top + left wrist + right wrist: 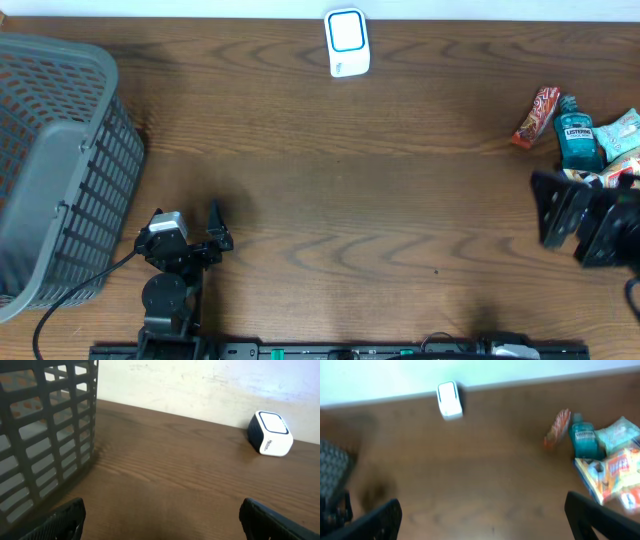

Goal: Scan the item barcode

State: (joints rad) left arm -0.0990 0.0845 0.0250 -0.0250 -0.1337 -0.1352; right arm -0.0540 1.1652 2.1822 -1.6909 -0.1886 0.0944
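A white barcode scanner (347, 42) with a blue-rimmed face stands at the table's far edge, also seen as the scanner (270, 433) and the scanner (449, 399). Several items lie in a pile at the right: a red packet (537, 116), a teal mouthwash bottle (578, 135) and snack packets (626, 140). The right wrist view is blurred but shows the bottle (583, 437) and a yellow packet (615, 467). My right gripper (549, 210) hovers open just in front of the pile, empty (482, 520). Near the front left, my left gripper (218, 228) is open and empty (162, 525).
A grey slatted basket (60, 160) fills the left side of the table, and its wall (45, 435) stands close beside the left gripper. Bare wooden table (350, 200) lies between the arms and the scanner.
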